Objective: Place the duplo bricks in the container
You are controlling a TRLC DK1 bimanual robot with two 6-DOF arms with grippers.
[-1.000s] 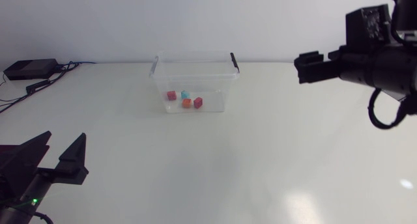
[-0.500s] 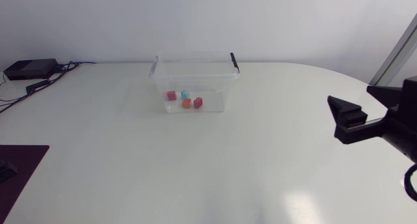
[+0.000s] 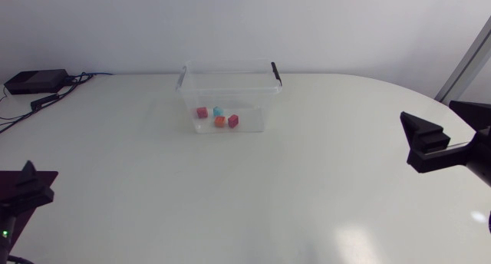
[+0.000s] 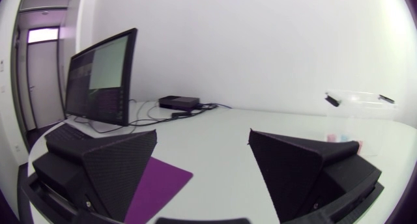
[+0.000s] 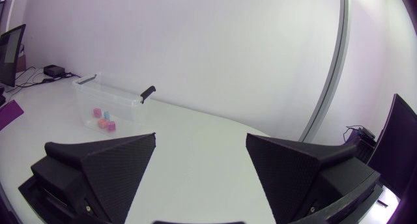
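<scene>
**Table (image 3: pixel 307 187) from above, with both wrist views.**

Far middle of the table: clear container (image 3: pixel 245 88), open at the top, with a black clip (image 3: pixel 276 72) at each end. Set well apart from both arms, presumably so that either one can reach over its rim.

On the container's floor, grouped close together: four bricks.
- Pink brick (image 3: pixel 202 112) at the left.
- Teal brick (image 3: pixel 218 110) just right of it.
- Orange brick (image 3: pixel 220 121) a little nearer.
- Red brick (image 3: pixel 233 120) at the right, beside the orange one. Touching or just apart: cannot tell.

All lying low behind high walls, so judged unlikely to tumble out.

Near left corner: left gripper (image 4: pixel 203 133), close to a purple mat (image 4: pixel 159 182). Fingers spread wide, nothing between them.

Right edge: right gripper (image 5: pixel 201 137), facing across the table toward the container. Fingers likewise spread, likewise empty.

Far left corner: small black box (image 3: pixel 34 80) with cables, well away from the work.

Reading of the arrangement:
- Every brick in sight lies inside the container, so the placing is judged complete.
- Released fingers fit that reading, with nothing in sight left to carry.
- Arms still moving at opposite sides, probably to give the overhead camera a free line of sight to the container and to keep the fingers away from its thin walls.
- Little seems to be left to go wrong, short of a knock to the light container on a later reach.
</scene>
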